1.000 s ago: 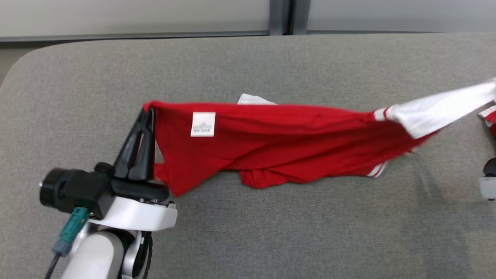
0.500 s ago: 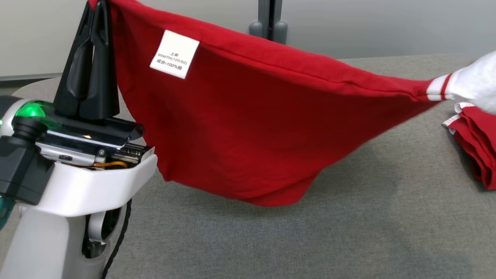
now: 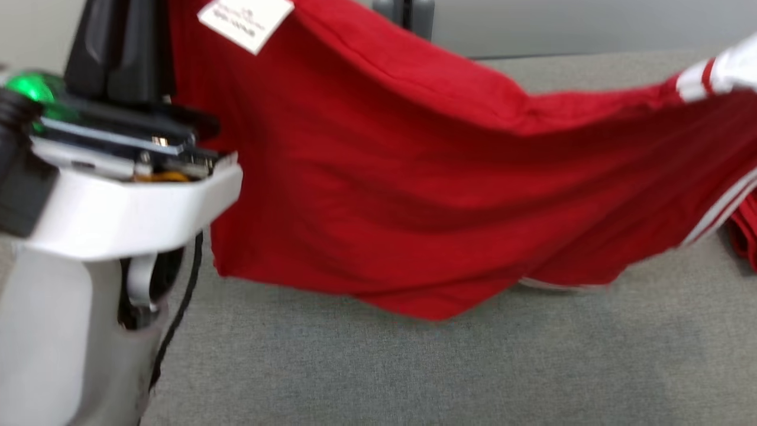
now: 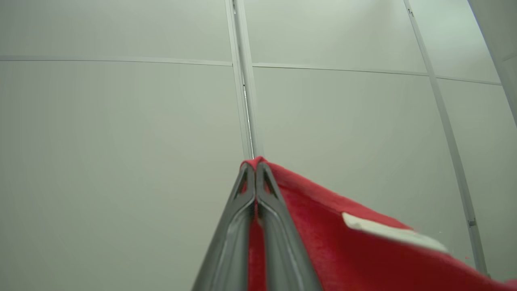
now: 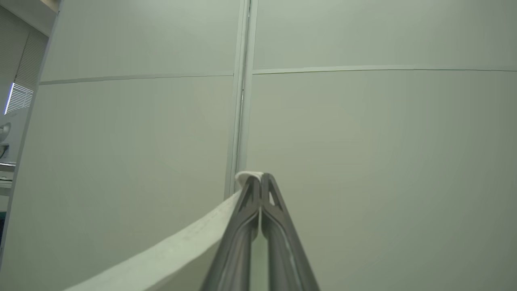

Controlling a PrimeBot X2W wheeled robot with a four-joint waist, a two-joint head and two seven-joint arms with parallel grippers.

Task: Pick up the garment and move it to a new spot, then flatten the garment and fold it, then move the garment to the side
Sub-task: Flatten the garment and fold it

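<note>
The garment (image 3: 384, 177) hangs over the table (image 3: 414, 367), stretched from left to right between the two grippers. The left gripper (image 4: 255, 165) pinches its top left corner. The right gripper (image 5: 260, 178) pinches its far right end. A label (image 3: 245, 21) sits on the garment, just beside the left gripper. Another cloth (image 3: 746, 236) lies on the table at the far right, partly behind the garment. A wall (image 4: 121, 141) stands behind the table.
</note>
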